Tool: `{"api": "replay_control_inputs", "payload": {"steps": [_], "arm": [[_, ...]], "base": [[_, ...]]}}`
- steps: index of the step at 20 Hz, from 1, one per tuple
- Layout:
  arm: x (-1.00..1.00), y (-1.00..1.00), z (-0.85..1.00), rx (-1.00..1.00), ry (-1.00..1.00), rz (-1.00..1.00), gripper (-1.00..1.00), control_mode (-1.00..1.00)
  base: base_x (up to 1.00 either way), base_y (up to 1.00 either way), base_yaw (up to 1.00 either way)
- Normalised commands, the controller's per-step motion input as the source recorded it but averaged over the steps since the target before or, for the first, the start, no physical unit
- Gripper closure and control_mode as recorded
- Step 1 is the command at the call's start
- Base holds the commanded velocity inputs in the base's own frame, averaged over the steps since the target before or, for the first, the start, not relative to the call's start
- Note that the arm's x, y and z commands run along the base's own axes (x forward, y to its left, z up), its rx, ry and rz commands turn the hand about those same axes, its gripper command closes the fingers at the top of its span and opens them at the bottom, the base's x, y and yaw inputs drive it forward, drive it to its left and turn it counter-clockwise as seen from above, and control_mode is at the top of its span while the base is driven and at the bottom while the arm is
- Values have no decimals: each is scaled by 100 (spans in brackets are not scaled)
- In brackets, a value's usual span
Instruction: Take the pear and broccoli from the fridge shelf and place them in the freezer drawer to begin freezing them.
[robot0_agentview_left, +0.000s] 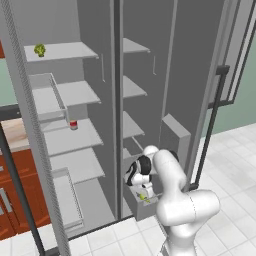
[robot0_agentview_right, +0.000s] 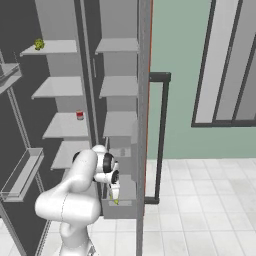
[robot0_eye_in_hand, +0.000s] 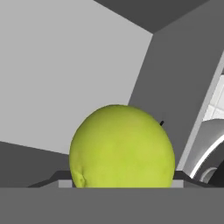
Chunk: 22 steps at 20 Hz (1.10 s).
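Grey fridge shelves (robot0_agentview_left: 75, 95) are standing open behind the white arm. Down low, the end effector (robot0_agentview_left: 144, 195) is reaching into the freezer drawer (robot0_agentview_left: 136, 204), its fingers pinching the pear (robot0_eye_in_hand: 121, 147) between them. In the hand view the pear is sitting right against the camera, above the drawer's grey walls. High up, the broccoli (robot0_agentview_left: 39, 49) is resting on the top shelf, well apart, and a red-and-white can (robot0_agentview_left: 73, 125) is sitting two shelves lower.

Your arm rises from the base, bends forward at the elbow and folds down low, with the wrist turned so the gripper (robot0_agentview_left: 144, 195) points downward. Its fingers (robot0_eye_in_hand: 65, 180) stand partly spread, one on each side of the pear (robot0_eye_in_hand: 121, 148), which sits between them.
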Motion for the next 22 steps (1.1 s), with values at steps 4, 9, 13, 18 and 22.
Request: {"api": "replay_control_inputs", "payload": {"steps": [4, 9, 13, 18, 22], "arm": [[-38, 0, -58, 0, 0, 0, -100, -100], [-41, -3, -47, 0, -1, 0, -100, -100], [-46, -4, -15, 0, -11, 0, -100, -100], [-35, 0, 0, 0, -17, 0, -100, -100], [-32, 0, 30, 0, -32, 0, -100, -100]], "base": [[0, 0, 0], [0, 0, 0], [0, 0, 0], [0, 0, 0], [0, 0, 0]]}}
